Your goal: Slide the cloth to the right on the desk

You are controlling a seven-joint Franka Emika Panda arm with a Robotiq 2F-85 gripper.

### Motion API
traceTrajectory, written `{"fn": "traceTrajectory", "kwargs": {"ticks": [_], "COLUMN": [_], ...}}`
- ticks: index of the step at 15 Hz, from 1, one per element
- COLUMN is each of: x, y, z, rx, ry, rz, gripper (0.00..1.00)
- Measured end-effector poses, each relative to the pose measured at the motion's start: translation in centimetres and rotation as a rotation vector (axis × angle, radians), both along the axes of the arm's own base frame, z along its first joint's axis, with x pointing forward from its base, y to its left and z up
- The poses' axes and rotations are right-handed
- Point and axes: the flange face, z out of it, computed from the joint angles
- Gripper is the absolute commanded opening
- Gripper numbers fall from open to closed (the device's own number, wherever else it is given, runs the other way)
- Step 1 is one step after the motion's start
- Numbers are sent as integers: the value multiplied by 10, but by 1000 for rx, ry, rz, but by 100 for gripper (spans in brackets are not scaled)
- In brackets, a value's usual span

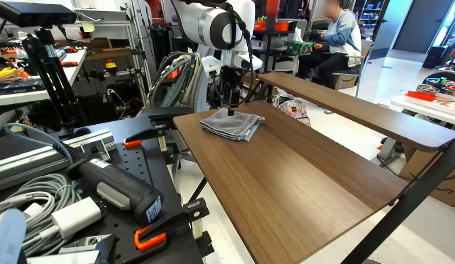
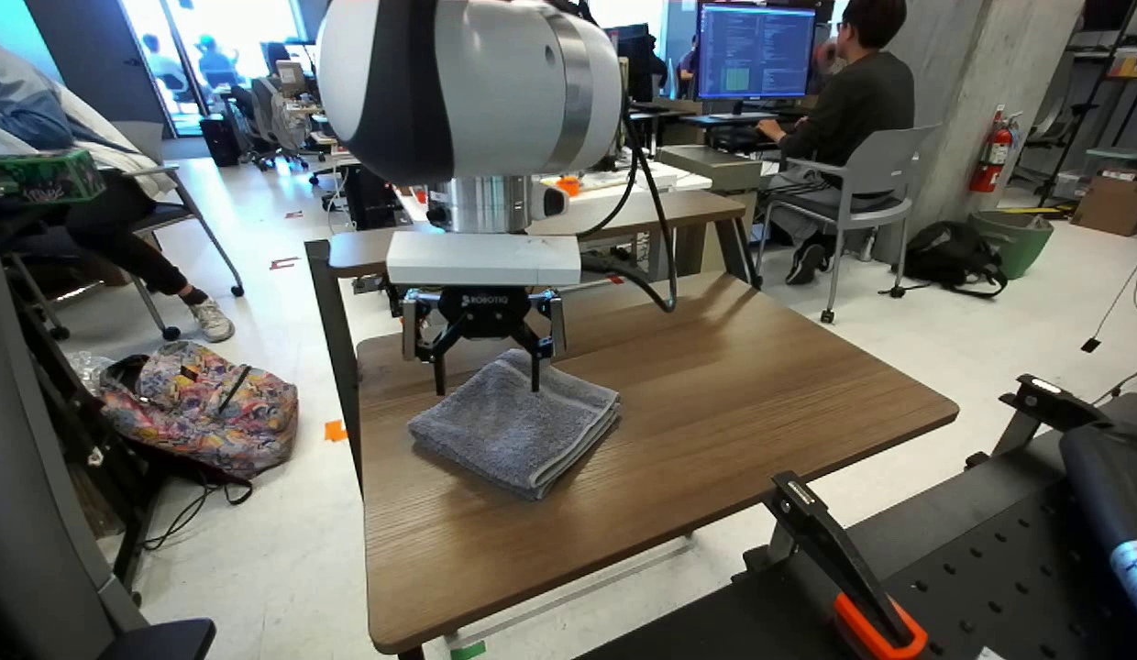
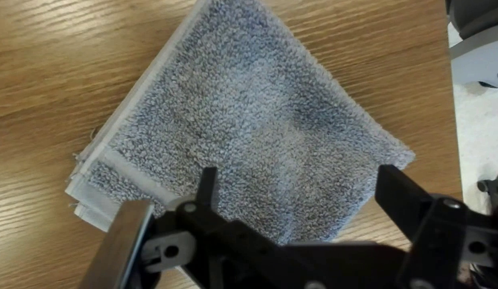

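We saw the grey cloth (image 2: pixel 512 431) lying folded below the jaws, which stood wide apart, released; whether they touched it, we could not tell. Beneath the jaws, the brown surface (image 2: pixel 715 367) carried it; well apart from them sat a patterned backpack (image 2: pixel 211 408).

In the wrist view we're seeing rough, matt cloth (image 3: pixel 249 124) at centre, faintly glossy wood-grain counter (image 3: pixel 68 68) upper left.
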Motion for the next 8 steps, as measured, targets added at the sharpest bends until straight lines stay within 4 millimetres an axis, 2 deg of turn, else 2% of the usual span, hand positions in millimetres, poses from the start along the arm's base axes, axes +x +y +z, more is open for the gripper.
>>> {"fn": "traceTrajectory", "kwargs": {"ticks": [8], "x": [16], "y": [-8], "z": [-36], "rx": [-24], "ry": [0], "rz": [-35], "gripper": [100]}}
